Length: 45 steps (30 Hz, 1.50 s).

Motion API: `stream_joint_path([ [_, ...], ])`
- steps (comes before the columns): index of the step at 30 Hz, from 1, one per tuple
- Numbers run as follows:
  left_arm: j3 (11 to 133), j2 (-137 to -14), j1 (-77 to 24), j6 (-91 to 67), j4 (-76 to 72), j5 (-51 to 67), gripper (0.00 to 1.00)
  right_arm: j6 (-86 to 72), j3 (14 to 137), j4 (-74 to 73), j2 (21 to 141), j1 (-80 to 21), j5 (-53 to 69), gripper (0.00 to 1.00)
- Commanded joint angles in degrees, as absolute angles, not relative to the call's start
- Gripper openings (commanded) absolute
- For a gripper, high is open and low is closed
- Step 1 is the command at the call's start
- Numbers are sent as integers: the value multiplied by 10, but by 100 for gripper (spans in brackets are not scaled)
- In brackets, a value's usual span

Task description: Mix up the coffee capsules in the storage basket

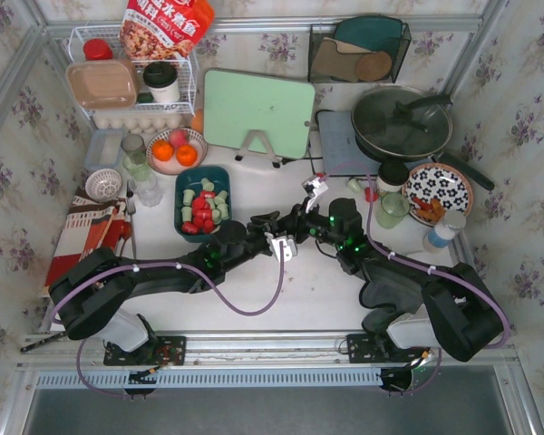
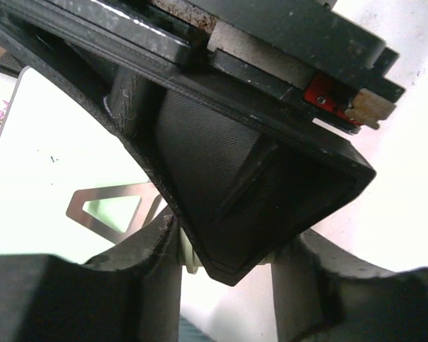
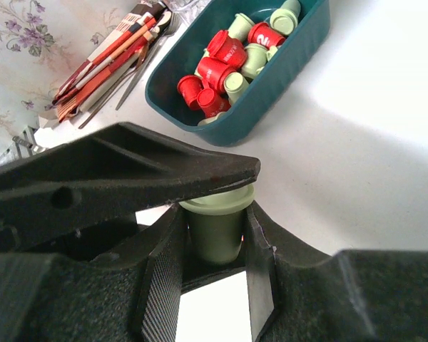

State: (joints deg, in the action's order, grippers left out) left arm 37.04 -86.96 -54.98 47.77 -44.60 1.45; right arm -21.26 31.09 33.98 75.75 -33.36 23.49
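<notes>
The dark teal storage basket [image 1: 203, 169] sits left of centre and holds several red and pale green coffee capsules [image 1: 202, 208]. It also shows in the right wrist view [image 3: 271, 85] with its capsules [image 3: 228, 64]. My two grippers meet over the table's middle, right of the basket. My right gripper [image 3: 212, 285] is shut on the sides of one pale green capsule [image 3: 214, 228]. My left gripper [image 2: 228, 285] clamps the same capsule [image 2: 188, 251] across its rim and base, mostly hidden behind the right finger. In the top view the left gripper [image 1: 281, 227] and right gripper [image 1: 299, 222] overlap.
A green cutting board [image 1: 257, 113] stands behind the grippers. A fruit bowl with oranges [image 1: 175, 149] and a white wire rack [image 1: 131, 82] are back left. A lidded pan [image 1: 401, 122] and a patterned plate [image 1: 438, 190] are right. Chopsticks and cutlery [image 3: 107, 68] lie left of the basket.
</notes>
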Motion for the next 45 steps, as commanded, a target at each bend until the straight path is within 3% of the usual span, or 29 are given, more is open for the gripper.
stream_joint_path([
  [1, 374, -867, -550, 453, -475, 4, 20, -200, 313, 354, 755, -335, 247, 40],
  [10, 369, -868, -545, 413, -461, 0, 0, -183, 311, 324, 734, -335, 199, 61],
  [14, 363, -866, -532, 378, -465, -15, 0, -170, 307, 307, 717, -335, 159, 70],
  [15, 360, -865, -527, 365, -465, -17, 0, -168, 306, 303, 713, -335, 147, 90],
  [16, 358, -863, -519, 352, -464, -15, 0, -165, 305, 299, 709, -334, 136, 99],
  [26, 344, -847, -455, 229, -444, -33, 0, -172, 282, 284, 671, -335, -45, 100],
  [34, 354, -796, -389, 108, -353, -94, 0, -290, 276, 245, 703, -334, -293, 100],
  [39, 416, -770, -328, -26, -184, -184, 1, -264, 301, 213, 740, -334, -278, 100],
  [42, 488, -786, -265, -127, -16, -158, 2, -262, 319, 188, 754, -334, -288, 100],
  [45, 522, -830, -236, -155, 31, -137, 3, -261, 323, 186, 763, -334, -275, 100],
])
